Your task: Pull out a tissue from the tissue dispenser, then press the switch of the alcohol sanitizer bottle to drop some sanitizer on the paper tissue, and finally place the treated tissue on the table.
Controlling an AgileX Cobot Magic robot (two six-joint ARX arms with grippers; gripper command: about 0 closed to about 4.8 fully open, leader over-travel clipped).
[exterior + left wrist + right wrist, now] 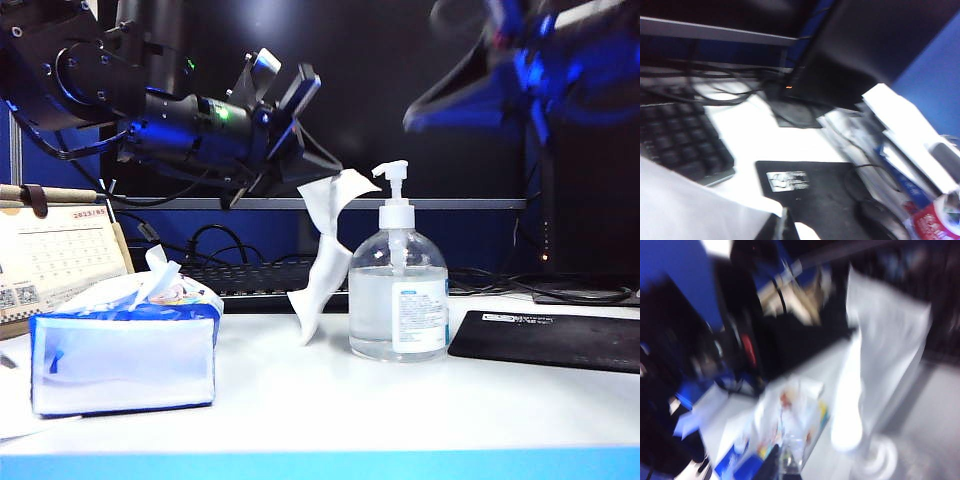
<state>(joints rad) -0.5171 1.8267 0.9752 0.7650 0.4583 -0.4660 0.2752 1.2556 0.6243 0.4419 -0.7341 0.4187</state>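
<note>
My left gripper point(318, 178) hangs above the table point(330, 400), shut on the top corner of the tissue point(328, 260). The white sheet dangles just left of the alcohol sanitizer bottle point(398, 295), its top edge beside the white pump switch point(392, 175). In the left wrist view the tissue point(690, 205) spreads from the left gripper point(785, 227). The tissue dispenser point(125, 345) sits at the front left. My right gripper point(455, 90) is a blur high above the bottle. The right wrist view is blurred: right gripper point(782, 467), tissue point(885, 350), switch point(847, 405), dispenser point(785, 425).
A black mat point(550, 340) lies right of the bottle. A keyboard point(255, 280) and cables run along the back under the monitor. A desk calendar point(55, 250) stands behind the dispenser at the far left.
</note>
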